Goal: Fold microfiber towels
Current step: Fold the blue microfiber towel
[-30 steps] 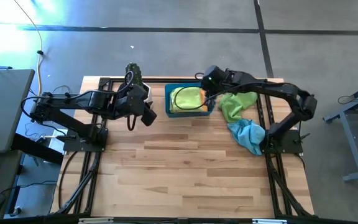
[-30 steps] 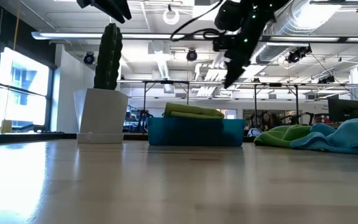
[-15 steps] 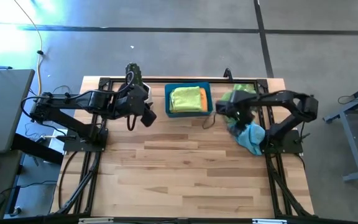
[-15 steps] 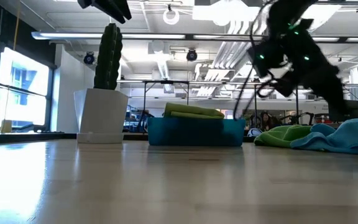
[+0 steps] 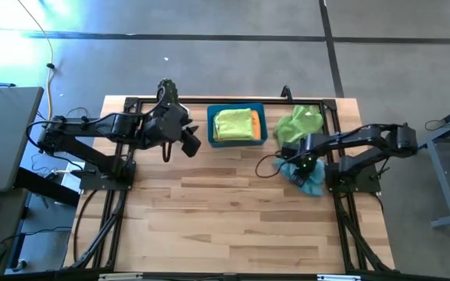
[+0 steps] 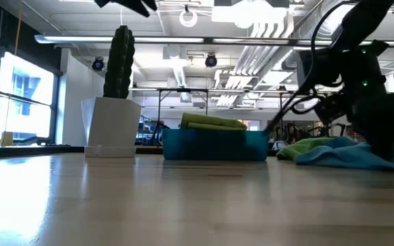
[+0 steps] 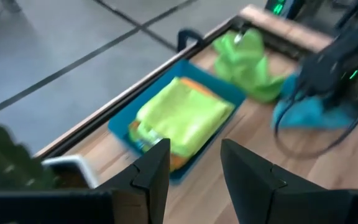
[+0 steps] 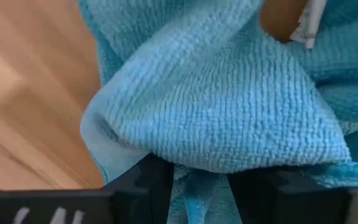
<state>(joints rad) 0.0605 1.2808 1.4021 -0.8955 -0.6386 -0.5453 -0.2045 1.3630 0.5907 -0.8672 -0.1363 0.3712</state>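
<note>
A crumpled light blue towel (image 5: 312, 179) lies on the table at the right. A crumpled lime green towel (image 5: 300, 122) lies just beyond it. A blue bin (image 5: 265, 125) at the far middle holds a folded lime green towel (image 5: 235, 123) on top of an orange one (image 7: 178, 163). My right gripper (image 5: 298, 161) points down into the light blue towel (image 8: 229, 99), its fingers apart. My left gripper (image 7: 194, 155) hangs open in the air, left of the bin, with nothing between its fingers. My right gripper comes at the light blue towel from above, at the towel's left edge. Its open fingers (image 8: 151, 180) stand on either side of a raised fold (image 8: 197, 146), which covers their tips. The towel lies slack on the table.
A cactus in a white pot (image 6: 112, 116) stands at the far left, behind my left arm. Black frame rails (image 5: 116, 226) run along both sides of the table. The near half of the wooden table top (image 5: 233, 226) is bare.
My right gripper has swung from above the bin toward the table's right and near edge. It has sunk onto the light blue towel and turned to point straight down. Its fingers have stayed apart. My left gripper has tipped a little in place.
</note>
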